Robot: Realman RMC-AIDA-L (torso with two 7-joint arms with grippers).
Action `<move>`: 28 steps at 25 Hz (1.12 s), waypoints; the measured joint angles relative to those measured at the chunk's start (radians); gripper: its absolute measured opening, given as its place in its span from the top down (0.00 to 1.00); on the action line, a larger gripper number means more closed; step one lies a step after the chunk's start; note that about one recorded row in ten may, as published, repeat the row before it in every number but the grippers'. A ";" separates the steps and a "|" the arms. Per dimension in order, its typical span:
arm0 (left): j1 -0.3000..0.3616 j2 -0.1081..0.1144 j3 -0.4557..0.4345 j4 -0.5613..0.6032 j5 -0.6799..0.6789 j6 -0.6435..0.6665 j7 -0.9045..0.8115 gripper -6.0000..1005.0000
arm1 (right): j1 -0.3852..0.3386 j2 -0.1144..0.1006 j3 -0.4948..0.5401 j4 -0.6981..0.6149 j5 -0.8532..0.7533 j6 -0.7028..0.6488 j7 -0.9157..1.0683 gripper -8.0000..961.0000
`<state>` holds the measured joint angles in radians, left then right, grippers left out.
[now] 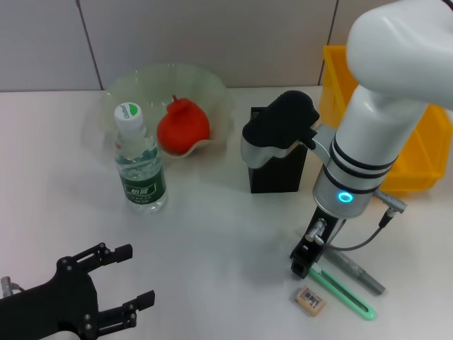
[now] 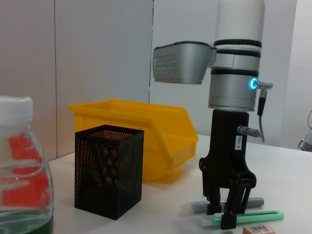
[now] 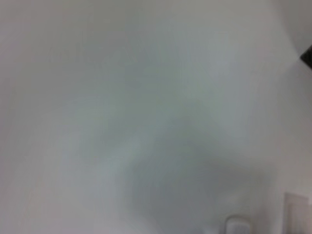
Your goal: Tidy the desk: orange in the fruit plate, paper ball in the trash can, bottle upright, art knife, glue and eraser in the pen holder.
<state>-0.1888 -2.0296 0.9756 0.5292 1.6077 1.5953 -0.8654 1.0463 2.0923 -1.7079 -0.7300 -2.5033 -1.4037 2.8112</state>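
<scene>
My right gripper (image 1: 303,268) points straight down at the table, fingers slightly apart, tips at the near end of the green art knife (image 1: 345,290), which lies flat. The grey glue stick (image 1: 359,274) lies beside the knife and the eraser (image 1: 310,299) just in front. The left wrist view shows the right gripper (image 2: 220,218) over the knife (image 2: 253,217), glue stick (image 2: 197,206) and eraser (image 2: 258,229). The black mesh pen holder (image 1: 277,168) stands behind. The bottle (image 1: 140,161) stands upright. The orange (image 1: 182,127) lies in the fruit plate (image 1: 134,85). My left gripper (image 1: 120,283) is open and empty at the front left. No paper ball shows.
A yellow bin (image 1: 410,142) stands at the back right, behind my right arm; it also shows in the left wrist view (image 2: 156,131) behind the pen holder (image 2: 109,170). The right wrist view shows only blurred white tabletop.
</scene>
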 joint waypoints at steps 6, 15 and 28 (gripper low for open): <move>0.000 -0.001 0.000 0.000 0.000 0.000 0.010 0.20 | 0.003 0.000 -0.006 0.007 0.004 0.002 0.001 0.62; 0.004 -0.001 0.000 0.000 -0.006 0.000 0.011 0.20 | -0.012 0.000 -0.023 -0.015 0.005 0.000 0.001 0.72; 0.011 -0.001 -0.030 -0.002 -0.008 0.014 0.017 0.20 | -0.286 -0.010 0.231 -0.709 -0.071 -0.075 -0.075 0.81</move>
<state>-0.1781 -2.0309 0.9453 0.5270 1.5996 1.6097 -0.8487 0.7605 2.0819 -1.4774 -1.4391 -2.5741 -1.4785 2.7359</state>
